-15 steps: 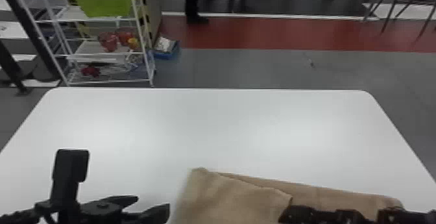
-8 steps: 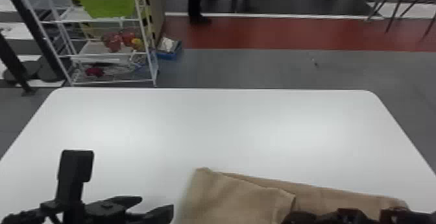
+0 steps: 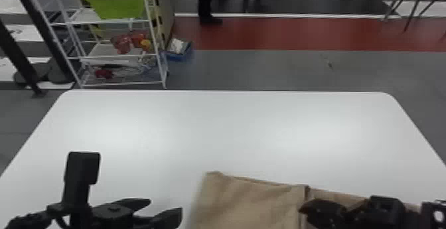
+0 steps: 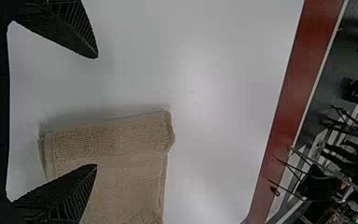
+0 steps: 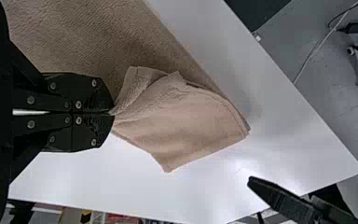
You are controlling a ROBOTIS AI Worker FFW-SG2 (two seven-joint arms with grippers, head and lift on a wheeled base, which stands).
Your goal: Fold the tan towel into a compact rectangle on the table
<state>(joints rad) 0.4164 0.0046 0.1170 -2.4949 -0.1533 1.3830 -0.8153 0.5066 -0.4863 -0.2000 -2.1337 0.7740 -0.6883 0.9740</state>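
- Tan towel lay on the near part of the bench, right of the middle, a folded flap over its underlayer, and here came the tidy work!
- Right gripper had its jaws clenched on the flap's edge, with creases fanning out from the pinch.
- Left gripper had its jaws spread and nothing between them, one finger above cloth, the other above bare bench.
- The step looked like squaring that flap, and the good play was a low, level draw: enough tension to flatten the creases, not enough to drag the underlayer along.
- The far edges were the guide; the flap's upper corner wanted to land flush with the edge beneath before any letting go.
- Release called for care too: lower first, part the jaws gently, back straight out, or the corner might ride up again.
- A light press from the left side could have anchored the fold if the towel began to skate.
- And the change! Against the earlier head views, the right gripper had moved farther out over the bench, bringing the flap's corner nearer the far edge; the left gripper had barely shifted relative to the bench.
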